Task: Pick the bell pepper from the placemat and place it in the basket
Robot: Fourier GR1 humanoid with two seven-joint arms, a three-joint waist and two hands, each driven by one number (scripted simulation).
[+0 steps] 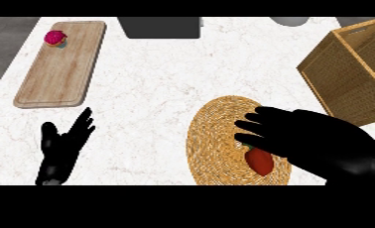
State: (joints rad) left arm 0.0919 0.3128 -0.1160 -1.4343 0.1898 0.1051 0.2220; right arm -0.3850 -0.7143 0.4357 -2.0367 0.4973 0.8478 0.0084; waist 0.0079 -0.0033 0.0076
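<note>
A red bell pepper (259, 161) lies on the round woven placemat (214, 138) at the lower right. My right hand (311, 138) hovers over it from the right, fingers spread and partly covering the pepper; no finger is curled round it. The wicker basket (344, 73) stands at the right edge, behind the placemat. My left hand (64, 145) rests open at the lower left, fingers up, far from the pepper.
A wooden cutting board (58, 68) lies at the back left with a small pink and orange object (55, 38) on its far end. A dark grey box (159, 27) sits at the back centre, a grey round thing (290, 21) at the back right.
</note>
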